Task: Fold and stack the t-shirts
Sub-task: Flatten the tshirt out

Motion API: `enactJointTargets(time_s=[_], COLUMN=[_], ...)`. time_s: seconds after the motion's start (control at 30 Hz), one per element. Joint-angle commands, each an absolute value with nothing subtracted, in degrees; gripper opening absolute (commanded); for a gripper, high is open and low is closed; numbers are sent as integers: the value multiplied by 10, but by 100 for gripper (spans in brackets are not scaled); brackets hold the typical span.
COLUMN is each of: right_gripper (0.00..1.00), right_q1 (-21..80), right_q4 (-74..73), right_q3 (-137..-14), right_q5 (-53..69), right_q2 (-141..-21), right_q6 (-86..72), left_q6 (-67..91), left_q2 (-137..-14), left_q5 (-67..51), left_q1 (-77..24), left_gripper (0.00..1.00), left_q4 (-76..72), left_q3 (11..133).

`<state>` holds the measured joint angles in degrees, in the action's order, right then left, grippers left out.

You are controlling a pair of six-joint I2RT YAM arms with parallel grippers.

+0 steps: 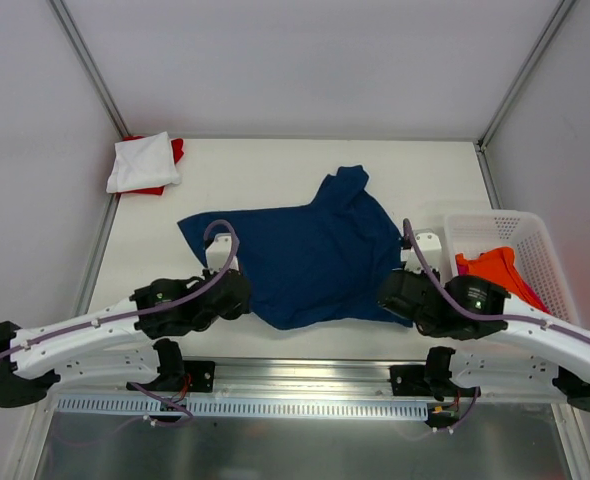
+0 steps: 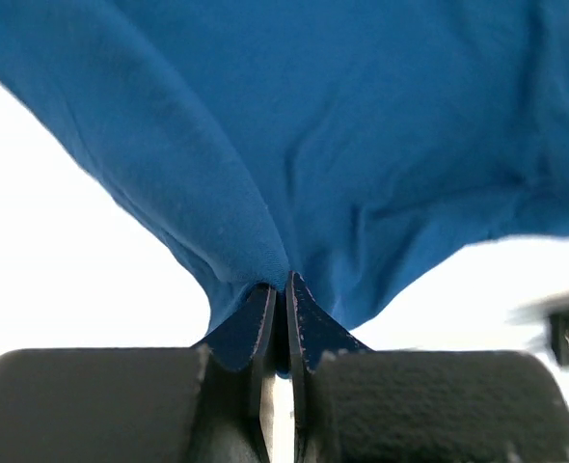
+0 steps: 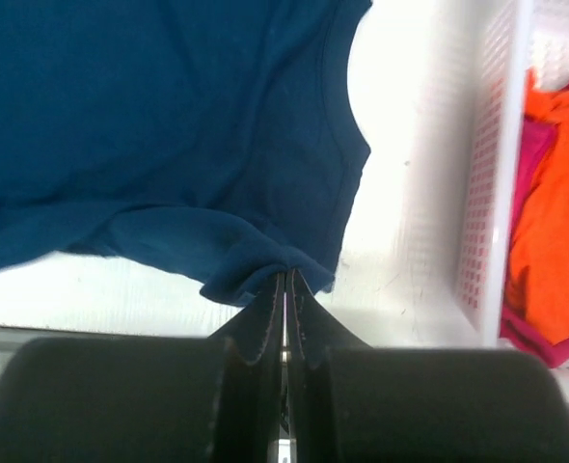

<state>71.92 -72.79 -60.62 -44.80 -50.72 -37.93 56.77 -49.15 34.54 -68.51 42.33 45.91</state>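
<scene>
Left gripper: pinching navy tee at tabletop's near edge.
Right gripper: pinching it too; we're likely stretching it flat.

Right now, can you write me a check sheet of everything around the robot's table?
Surface: white table, navy t-shirt spread mid-table.
Job's things: white t-shirt folded on a red t-shirt, far left corner; orange t-shirt and magenta t-shirt in the basket.
Clutter: white lattice basket, right side.
Grippers: left gripper and right gripper each shut on the navy t-shirt's near edge.
Cables: purple cables along both arms.
Surroundings: white walls, metal frame posts.
</scene>
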Motion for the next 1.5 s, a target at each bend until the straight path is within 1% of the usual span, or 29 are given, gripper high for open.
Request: enactJointTargets(time_s=[0.0, 0.1, 0.13, 0.2, 0.23, 0.27, 0.3, 0.33, 0.4, 0.43, 0.47, 0.53, 0.57, 0.6, 0.67, 0.7, 0.73, 0.8, 0.9, 1.0, 1.03, 1.07, 1.1, 1.13, 1.17, 1.2, 1.3, 1.4, 1.47], right_gripper=[0, 0, 0, 0, 0, 0, 0, 0, 0, 0, 0, 0, 0, 0, 0, 0, 1, 0, 0, 0, 1, 0, 1, 0, 1, 1, 0, 0, 0], right_q1=[722, 721, 722, 722, 722, 722, 722, 722, 722, 722, 721, 721, 721, 720, 720, 720, 720, 718, 712, 702, 701, 695, 693, 687, 676, 668, 632, 587, 557], right_q4=[-809, -866, -881, -878, -841, -810, -775, -726, -701, -700, -701, -703, -702, -702, -702, -702, -702, -700, -694, -673, -662, -652, -630, -616, -585, -567, -472, -414, -392], right_q3=[-665, -709, -748, -793, -835, -850, -865, -907, -967, -1036, -1068, -1145, -1165, -1184, -1229, -1242, -1252, -1268, -1263, -1250, -1247, -1246, -1248, -1249, -1249, -1248, -1217, -1195, -1196], right_q5=[-515, -566, -577, -601, -604, -603, -599, -592, -565, -543, -522, -449, -427, -403, -330, -305, -264, -230, -176, -89, -30, -2, 70, 103, 132, 195, 295, 341, 341], right_q2=[-490, -476, -471, -451, -440, -412, -399, -390, -395, -405, -415, -440, -446, -455, -463, -468, -469, -471, -468, -460, -454, -452, -450, -449, -447, -444, -419, -396, -389], right_q6=[-362, -359, -348, -280, -245, -199, -112, -75, 6, 29, 48, 93, 102, 110, 121, 121, 118, 111, 93, 73, 66, 46, 35, 22, 1, -21, -62, -76, -79], left_q6=[440, 364, 339, 267, 248, 213, 194, 177, 131, 105, 94, 75, 69, 65, 59, 57, 59, 62, 71, 88, 97, 102, 109, 111, 112, 112, 117, 120, 122], left_q2=[-443, -389, -362, -334, -306, -293, -280, -263, -253, -249, -247, -249, -250, -251, -254, -254, -252, -248, -242, -228, -226, -224, -222, -221, -221, -216, -195, -174, -171], left_q5=[306, 309, 302, 303, 305, 308, 305, 299, 256, 234, 182, 133, 107, 57, 6, -42, -60, -102, -142, -224, -276, -303, -333, -391, -418, -439, -490, -512, -515], left_q1=[-679, -680, -680, -680, -680, -680, -680, -680, -680, -680, -680, -680, -680, -680, -680, -680, -680, -680, -680, -680, -680, -680, -680, -680, -679, -676, -666, -657, -650], left_gripper=[0, 0, 0, 0, 0, 0, 0, 0, 0, 0, 0, 0, 0, 0, 0, 0, 0, 0, 0, 0, 0, 0, 0, 0, 0, 0, 0, 0, 0], left_q4=[453, 474, 474, 469, 466, 460, 445, 437, 419, 414, 410, 403, 403, 402, 402, 402, 400, 396, 383, 358, 350, 335, 327, 321, 308, 302, 264, 219, 202], left_q3=[538, 606, 623, 672, 685, 697, 719, 730, 770, 782, 805, 827, 845, 855, 877, 883, 889, 904, 914, 917, 918, 918, 919, 919, 919, 918, 904, 883, 878])
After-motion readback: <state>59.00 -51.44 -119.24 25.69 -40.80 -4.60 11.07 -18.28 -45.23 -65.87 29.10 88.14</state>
